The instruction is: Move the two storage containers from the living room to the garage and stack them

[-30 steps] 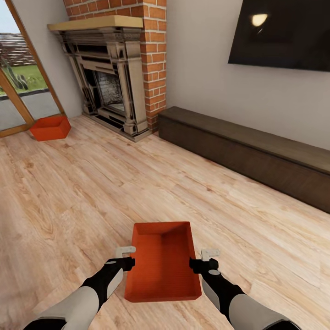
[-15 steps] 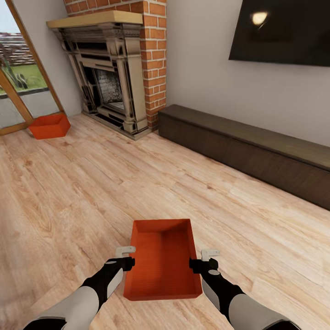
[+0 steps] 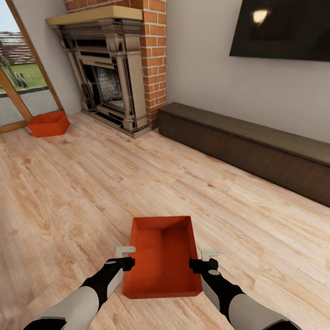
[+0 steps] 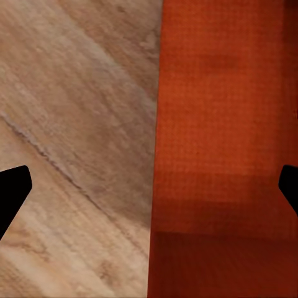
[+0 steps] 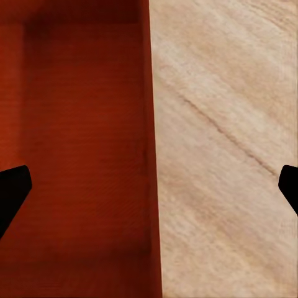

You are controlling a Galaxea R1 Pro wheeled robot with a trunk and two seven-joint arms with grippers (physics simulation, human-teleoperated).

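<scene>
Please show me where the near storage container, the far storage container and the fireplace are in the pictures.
near storage container (image 3: 161, 261), head view, on its inner bottom.
far storage container (image 3: 48, 124), head view, on its front wall.
fireplace (image 3: 108, 87), head view, on its dark opening.

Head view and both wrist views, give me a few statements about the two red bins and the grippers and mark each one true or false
1. One storage container lies between the left gripper and the right gripper. True.
2. The second container sits on the low dark cabinet. False: it rests on the wood plank floor near the fireplace.
3. Both containers are stacked. False: they lie far apart.
4. In each wrist view, the near container's wall runs between the two open fingertips. True.
5. The near container holds something. False: its inside looks empty.
</scene>
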